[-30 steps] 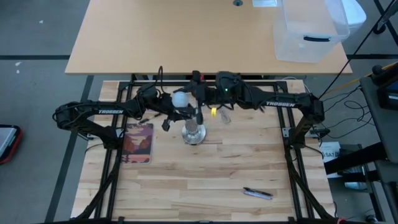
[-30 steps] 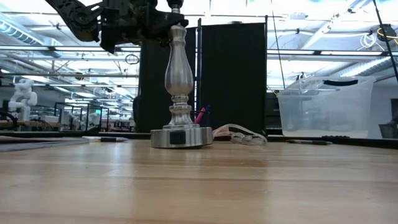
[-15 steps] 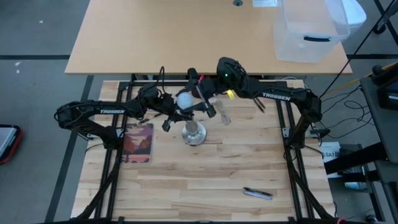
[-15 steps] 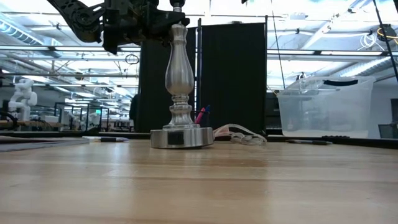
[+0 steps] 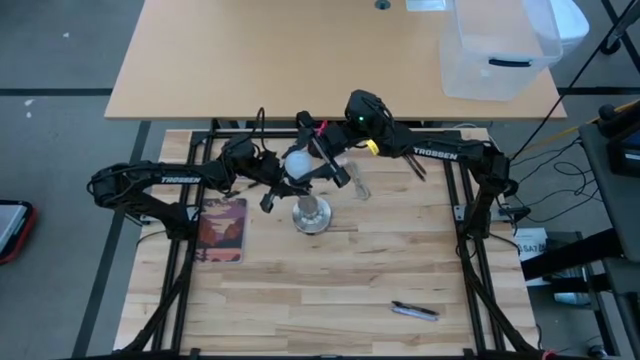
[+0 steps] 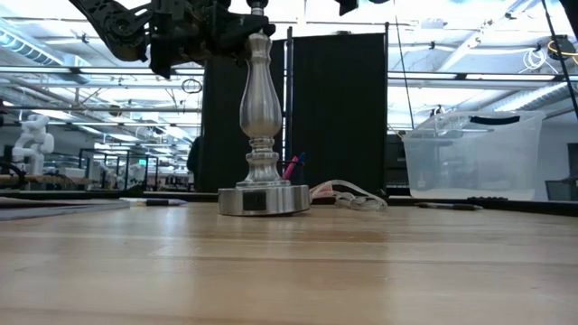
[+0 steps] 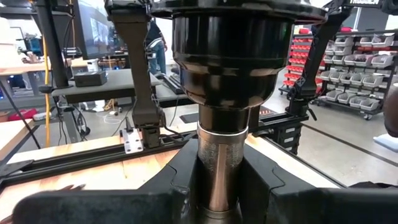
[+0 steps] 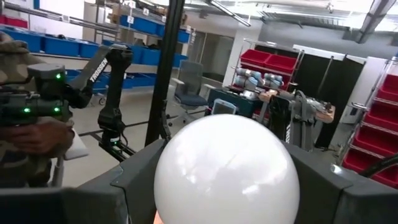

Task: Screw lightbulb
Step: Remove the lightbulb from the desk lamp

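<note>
Looking across the table at board height, the nearest item is the silvery socket stand [image 6: 262, 135], upright on its round disc foot on the wooden table [image 6: 289, 271]. Its post top is clamped by the left gripper [image 6: 237, 36], fingers closed around the neck just under the dark socket cup; the left wrist view shows the 2 fingers [image 7: 186, 180] hugging the smooth metal stem [image 7: 222, 168].

From above, the left gripper [image 5: 283, 187] reaches in from the left side to the stand [image 5: 311, 212], which sits near mid-table. The lightbulb [image 5: 297, 161] appears as a white globe directly over the stand's top, held by the right gripper [image 5: 322, 163], which comes in from the right. In the right wrist view the frosted globe [image 8: 227, 171] fills the space between that gripper's 2 dark fingers [image 8: 140, 177], both pressed to its sides: grasped. Whether the bulb's base is seated in the socket cannot be told.

A notebook [image 5: 222, 229] lies left of the stand, a pen [image 5: 415, 311] toward the near right. Farther off, a clear plastic bin [image 5: 500, 45] rests on the adjacent tan table [image 5: 280, 60].
</note>
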{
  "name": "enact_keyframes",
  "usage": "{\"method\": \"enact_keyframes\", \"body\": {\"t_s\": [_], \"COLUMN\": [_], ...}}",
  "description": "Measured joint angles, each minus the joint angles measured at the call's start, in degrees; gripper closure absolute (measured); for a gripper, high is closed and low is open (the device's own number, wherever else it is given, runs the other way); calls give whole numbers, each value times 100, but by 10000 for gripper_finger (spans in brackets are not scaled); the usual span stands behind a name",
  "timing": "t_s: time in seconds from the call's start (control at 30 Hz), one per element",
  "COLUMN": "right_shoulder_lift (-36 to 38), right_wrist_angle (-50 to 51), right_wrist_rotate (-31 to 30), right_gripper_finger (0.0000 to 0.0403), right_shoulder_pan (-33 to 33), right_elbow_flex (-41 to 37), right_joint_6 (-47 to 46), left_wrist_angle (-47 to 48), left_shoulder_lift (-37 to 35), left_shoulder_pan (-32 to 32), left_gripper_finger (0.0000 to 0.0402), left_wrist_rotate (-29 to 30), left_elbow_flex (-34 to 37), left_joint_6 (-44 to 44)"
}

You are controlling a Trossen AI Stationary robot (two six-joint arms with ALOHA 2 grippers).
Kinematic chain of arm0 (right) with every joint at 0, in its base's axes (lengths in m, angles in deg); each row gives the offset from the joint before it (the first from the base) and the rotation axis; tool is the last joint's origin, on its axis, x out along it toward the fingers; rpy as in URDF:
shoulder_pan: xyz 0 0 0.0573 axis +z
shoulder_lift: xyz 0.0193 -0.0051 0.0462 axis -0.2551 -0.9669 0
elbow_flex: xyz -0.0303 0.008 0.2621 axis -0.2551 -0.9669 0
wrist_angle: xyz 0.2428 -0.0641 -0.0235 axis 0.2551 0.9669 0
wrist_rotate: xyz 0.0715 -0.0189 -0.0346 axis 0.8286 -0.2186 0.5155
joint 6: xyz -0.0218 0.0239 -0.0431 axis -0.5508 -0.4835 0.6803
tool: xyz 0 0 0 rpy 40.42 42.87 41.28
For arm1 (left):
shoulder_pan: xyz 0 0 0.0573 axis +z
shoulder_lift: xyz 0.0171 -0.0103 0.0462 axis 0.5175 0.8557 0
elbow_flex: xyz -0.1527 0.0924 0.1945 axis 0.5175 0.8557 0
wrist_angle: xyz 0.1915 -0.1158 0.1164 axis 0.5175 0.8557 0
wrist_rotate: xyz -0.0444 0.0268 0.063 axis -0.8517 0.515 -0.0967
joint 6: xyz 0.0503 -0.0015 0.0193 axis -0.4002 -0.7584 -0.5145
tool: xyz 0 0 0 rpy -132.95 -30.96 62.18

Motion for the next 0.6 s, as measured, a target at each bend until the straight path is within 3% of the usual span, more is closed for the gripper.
{"method": "enact_keyframes", "body": {"t_s": [0.23,0.6], "right_shoulder_lift": [-26,59], "right_wrist_angle": [-261,-477], "right_wrist_rotate": [-420,-1026], "right_gripper_finger": [132,74], "right_shoulder_pan": [111,361], "right_elbow_flex": [-6,186], "right_joint_6": [-262,-557], "left_wrist_angle": [-4,-5], "left_shoulder_lift": [82,104], "left_shoulder_pan": [-4,0], "left_gripper_finger": [328,328], "left_wrist_rotate": [85,367], "left_elbow_flex": [14,13], "left_joint_6": [34,94]}}
